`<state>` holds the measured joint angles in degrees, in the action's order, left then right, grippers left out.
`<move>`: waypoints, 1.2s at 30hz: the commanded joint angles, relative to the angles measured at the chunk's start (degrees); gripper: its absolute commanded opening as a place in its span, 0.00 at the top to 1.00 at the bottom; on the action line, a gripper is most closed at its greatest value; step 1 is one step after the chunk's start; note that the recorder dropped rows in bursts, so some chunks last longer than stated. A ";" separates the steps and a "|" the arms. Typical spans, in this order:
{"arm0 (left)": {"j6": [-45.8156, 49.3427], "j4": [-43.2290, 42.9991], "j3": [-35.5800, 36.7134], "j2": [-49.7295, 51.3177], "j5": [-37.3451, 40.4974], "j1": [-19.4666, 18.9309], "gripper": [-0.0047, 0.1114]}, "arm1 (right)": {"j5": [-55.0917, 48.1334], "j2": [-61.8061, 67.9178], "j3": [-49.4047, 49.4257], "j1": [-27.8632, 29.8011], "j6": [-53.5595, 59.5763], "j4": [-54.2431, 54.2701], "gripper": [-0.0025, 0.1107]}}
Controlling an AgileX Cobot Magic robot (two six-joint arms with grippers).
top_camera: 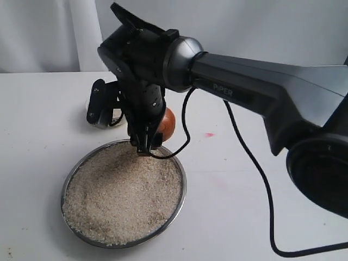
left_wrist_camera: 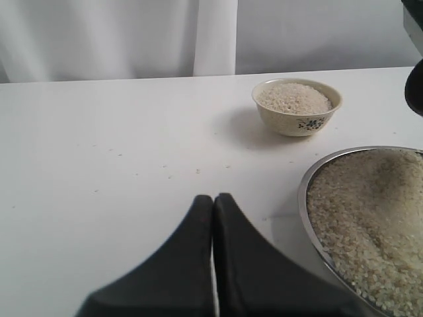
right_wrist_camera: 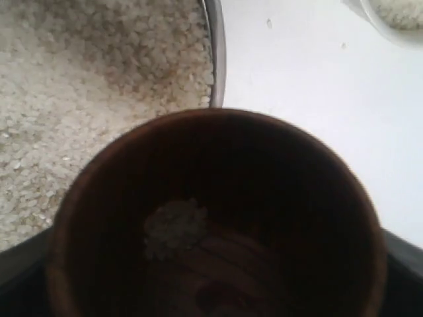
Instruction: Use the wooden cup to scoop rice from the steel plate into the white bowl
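Two grippers show. The left gripper point(left_wrist_camera: 213, 199) is clenched on nothing above the white table point(left_wrist_camera: 99, 152) and points toward the small cream-white ceramic bowl point(left_wrist_camera: 295, 123). The bowl stands near, but apart from, the large round shiny steel plate point(top_camera: 66, 187). Pale uncooked rice point(top_camera: 122, 193) covers the plate, and more fills the bowl. At the plate's 1 o'clock rim in the exterior view, the right gripper point(top_camera: 144, 145) grasps the reddish-brown glossy wooden cup point(top_camera: 167, 124), which holds a small patch of rice.
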<state>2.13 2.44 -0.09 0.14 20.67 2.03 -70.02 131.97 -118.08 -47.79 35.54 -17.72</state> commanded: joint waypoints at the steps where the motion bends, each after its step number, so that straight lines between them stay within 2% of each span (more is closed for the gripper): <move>1: -0.15 -0.03 0.09 -0.14 -0.81 0.35 0.96 | 0.06 -1.60 0.29 -1.13 -0.07 -1.42 0.98; 9: -0.15 -0.03 0.09 -0.14 -0.81 0.35 0.96 | 0.06 -2.38 0.29 -3.00 -1.16 -11.89 0.98; 21: 0.00 -0.03 0.09 -0.14 -0.81 0.35 0.96 | 0.06 -0.64 0.96 -3.10 0.02 -12.41 0.98; 28: -0.15 -0.03 0.09 -0.14 -0.81 0.35 0.96 | 0.06 2.90 8.04 -5.09 -0.06 -28.64 0.98; 36: -0.02 -0.03 0.09 -0.14 -0.81 0.35 0.96 | 0.06 3.96 8.34 -8.21 -0.06 -32.34 0.98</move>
<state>2.13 2.44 -0.09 0.14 20.67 2.03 -70.04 136.43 -109.79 -55.06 35.10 -46.80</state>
